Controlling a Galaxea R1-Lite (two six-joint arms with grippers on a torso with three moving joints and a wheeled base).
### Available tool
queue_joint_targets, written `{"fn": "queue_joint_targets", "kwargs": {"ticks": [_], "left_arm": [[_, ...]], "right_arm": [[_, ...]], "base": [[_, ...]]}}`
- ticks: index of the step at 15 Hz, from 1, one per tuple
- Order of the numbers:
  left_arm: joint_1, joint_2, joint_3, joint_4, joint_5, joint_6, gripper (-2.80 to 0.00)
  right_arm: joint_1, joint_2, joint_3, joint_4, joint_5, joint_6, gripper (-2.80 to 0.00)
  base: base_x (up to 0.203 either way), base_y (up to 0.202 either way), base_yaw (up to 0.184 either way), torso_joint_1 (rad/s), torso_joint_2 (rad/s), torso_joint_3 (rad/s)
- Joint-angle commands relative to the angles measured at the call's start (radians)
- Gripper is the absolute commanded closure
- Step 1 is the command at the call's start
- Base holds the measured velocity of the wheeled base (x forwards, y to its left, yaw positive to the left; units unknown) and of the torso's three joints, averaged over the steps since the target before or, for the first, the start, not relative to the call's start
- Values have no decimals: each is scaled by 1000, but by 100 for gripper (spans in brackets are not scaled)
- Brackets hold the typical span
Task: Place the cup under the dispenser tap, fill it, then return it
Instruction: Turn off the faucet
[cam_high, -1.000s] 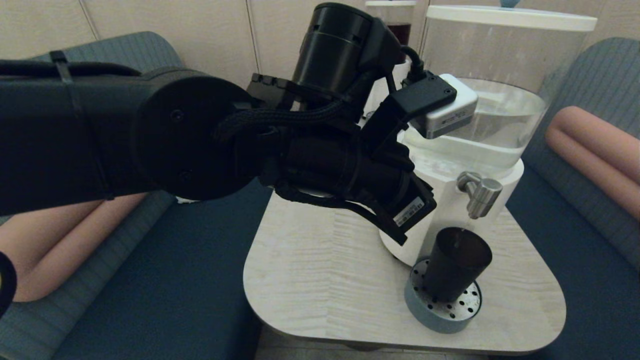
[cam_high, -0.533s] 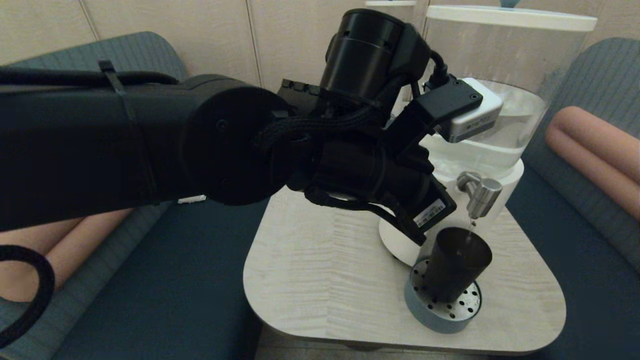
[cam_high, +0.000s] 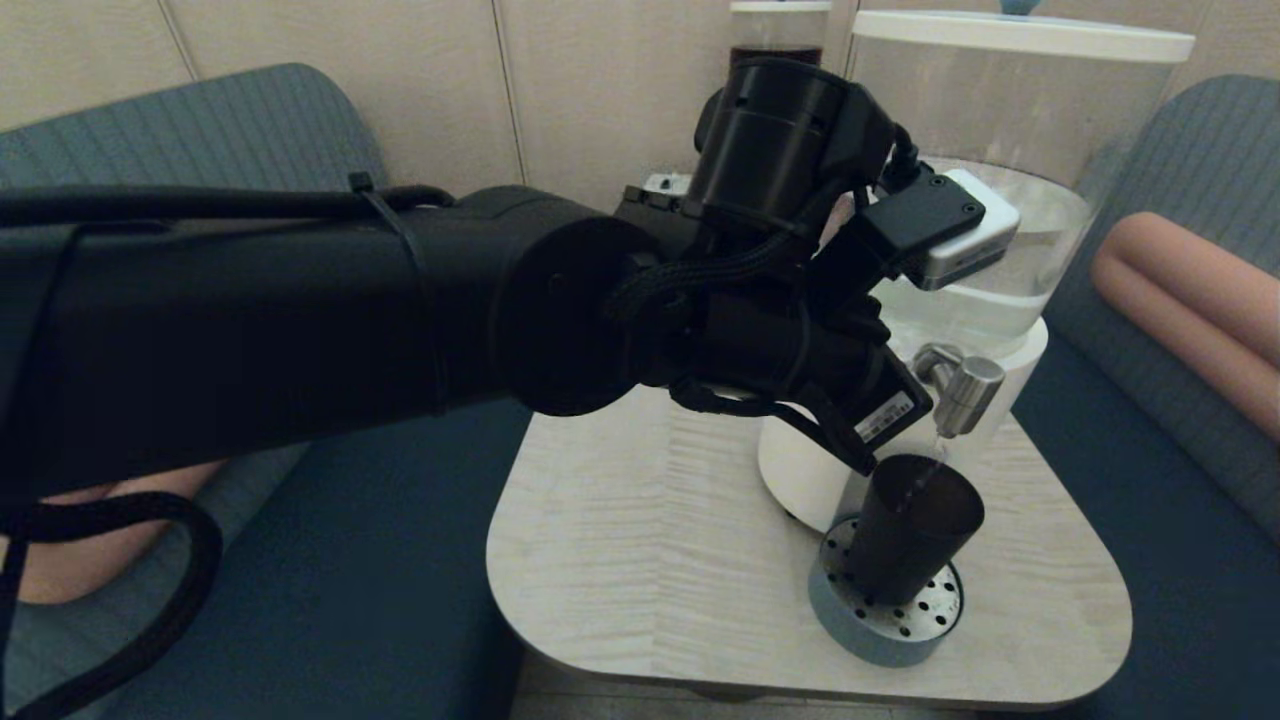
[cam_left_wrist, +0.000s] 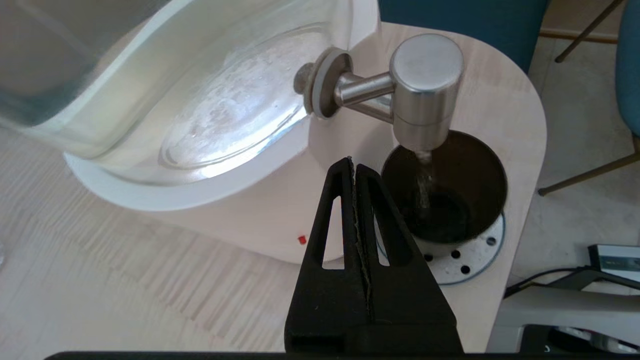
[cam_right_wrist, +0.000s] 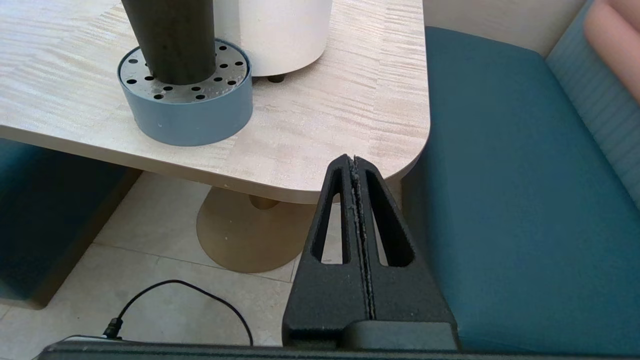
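The cup (cam_left_wrist: 445, 190) stands on the perforated drip tray (cam_left_wrist: 467, 257) directly under the dispenser tap (cam_left_wrist: 425, 90), water streaming into it. The left end effector (cam_left_wrist: 354, 167), closed and empty, hovers beside the cup. The right end effector (cam_right_wrist: 354, 165), closed, hangs off the counter (cam_right_wrist: 320, 115) edge.

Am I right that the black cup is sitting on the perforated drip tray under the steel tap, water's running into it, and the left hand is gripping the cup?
Not quite. In the left wrist view the left hand is shut on nothing, beside the cup and clear of it. The rest holds: the cup stands on the drip tray under the tap, water running in.
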Motion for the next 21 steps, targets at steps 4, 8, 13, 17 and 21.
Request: {"fn": "queue_joint_targets", "kwargs": {"ticks": [4,8,13,17,21], "left_arm": [[0,12,-1,-35,-2,3,0],[0,26,-1,-81,-2,3,0],[-3,48,0,-138,-2,3,0],[-6,55,0,-153,-1,3,0],[-6,58,0,-181,-1,2,0]], "right_arm": [[0,-2,2,0,1,-1,0],[0,-2,0,0,1,-1,0],[0,-2,0,0,1,-1,0],[0,-1,1,0,1,-1,0],[0,-1,1,0,1,-1,0]], "base": [[0,0,0,0,0,0],[0,0,0,0,0,0],[0,0,0,0,0,0],[0,0,0,0,0,0],[0,0,0,0,0,0]]}}
